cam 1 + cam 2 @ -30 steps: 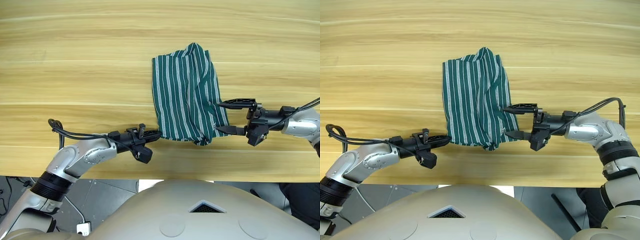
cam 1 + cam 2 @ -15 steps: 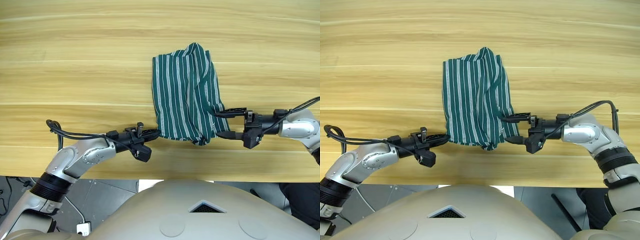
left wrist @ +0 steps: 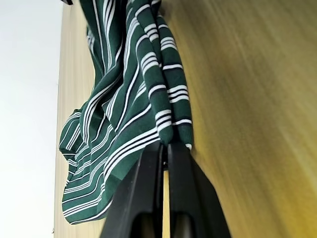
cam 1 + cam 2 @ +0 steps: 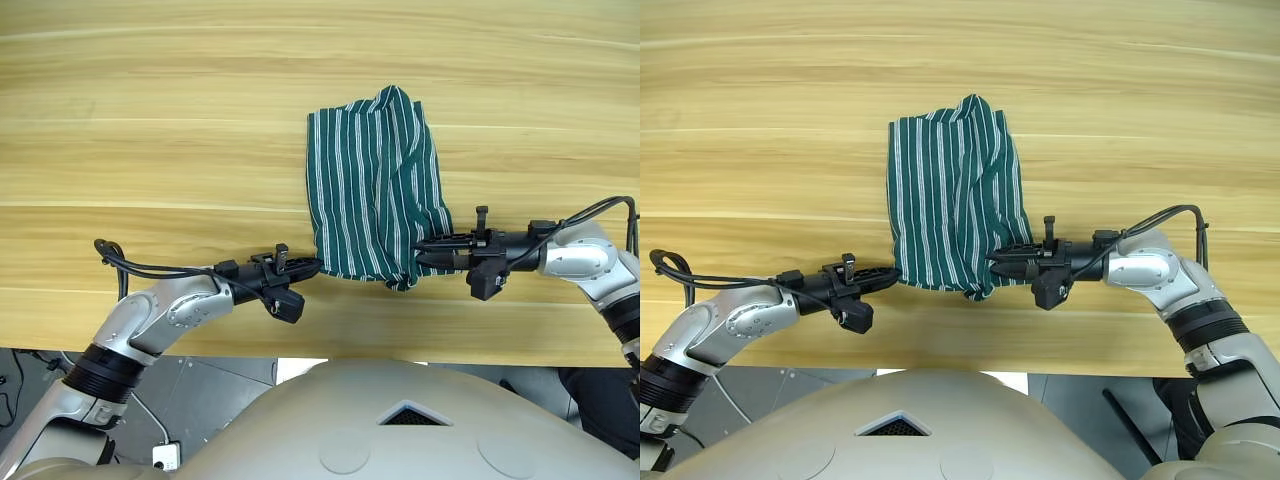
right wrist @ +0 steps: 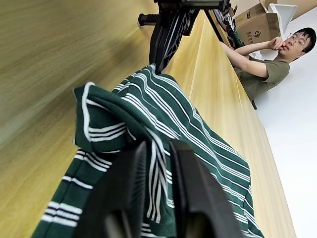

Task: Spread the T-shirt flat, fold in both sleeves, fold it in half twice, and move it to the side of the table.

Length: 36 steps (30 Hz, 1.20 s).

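At the near edge of the wooden table [image 4: 150,120], the robot's left gripper [image 4: 314,266] lay low over the wood. Its two black fingers [image 3: 141,191] were pressed together on the near-left corner of the T-shirt [image 4: 372,185], with a bunched fold of striped cloth pinched at their tips. Opposite it, the right gripper [image 4: 422,252] reached in from the other side. Its fingers [image 5: 130,183] were clamped on the near-right corner, where the hem doubled over into thick folds between them. The two grippers pointed toward each other along the shirt's near hem, the left arm stretched along the table's front edge and the right arm coming in from the robot's right. The right corner was held a little above the wood; whether the left corner was lifted clear of the wood could not be told.

The T-shirt, dark green with thin white stripes running away from the robot, lay folded into a narrow, roughly rectangular bundle directly ahead of the robot. It sat nearer the front edge than the far one. Its left edge was straight. Its right side was looser, with a diagonal crease crossing it and a small lump of cloth jutting past the hem toward the robot, just beside the right gripper. The far end rose into a rounded, rumpled hump. Beyond it the pale wood grain ran on, and past the table's end stood cardboard boxes [image 5: 255,27].
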### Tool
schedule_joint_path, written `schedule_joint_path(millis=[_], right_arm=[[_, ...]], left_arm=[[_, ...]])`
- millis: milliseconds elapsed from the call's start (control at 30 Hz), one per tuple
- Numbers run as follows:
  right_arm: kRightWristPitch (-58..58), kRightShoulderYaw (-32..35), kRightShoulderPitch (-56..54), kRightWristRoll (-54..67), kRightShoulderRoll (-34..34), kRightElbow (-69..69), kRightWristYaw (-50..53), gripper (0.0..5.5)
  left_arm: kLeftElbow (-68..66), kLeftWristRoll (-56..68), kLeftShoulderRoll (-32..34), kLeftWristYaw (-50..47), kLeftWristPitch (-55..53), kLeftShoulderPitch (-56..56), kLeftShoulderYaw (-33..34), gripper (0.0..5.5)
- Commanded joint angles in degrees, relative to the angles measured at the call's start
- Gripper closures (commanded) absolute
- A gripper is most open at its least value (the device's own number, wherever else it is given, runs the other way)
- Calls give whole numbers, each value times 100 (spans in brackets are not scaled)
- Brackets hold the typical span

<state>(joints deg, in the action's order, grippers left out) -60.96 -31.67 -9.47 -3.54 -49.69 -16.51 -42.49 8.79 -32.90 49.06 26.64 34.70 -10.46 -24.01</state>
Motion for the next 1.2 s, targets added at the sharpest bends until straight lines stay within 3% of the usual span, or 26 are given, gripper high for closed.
schedule_joint_path(millis=[33, 267, 533, 900, 1200], right_arm=[[92, 115, 62, 78, 51, 103, -113, 532], [44, 341, 67, 154, 11, -124, -129, 545], [-598, 885, -404, -168, -37, -1564, -55, 545], [834, 458, 409, -12, -453, -1416, -1447, 545], [1852, 782, 391, 552, -502, -809, -1878, 545]], left_arm=[[-408, -487, -55, 189, -254, -237, -257, 550], [-458, -530, -34, 136, -242, -280, -238, 550], [-481, -524, 25, 102, -238, -334, -189, 550], [-453, -528, 33, 102, -263, -350, -164, 550], [-520, -550, 8, 66, -250, -339, -184, 550]])
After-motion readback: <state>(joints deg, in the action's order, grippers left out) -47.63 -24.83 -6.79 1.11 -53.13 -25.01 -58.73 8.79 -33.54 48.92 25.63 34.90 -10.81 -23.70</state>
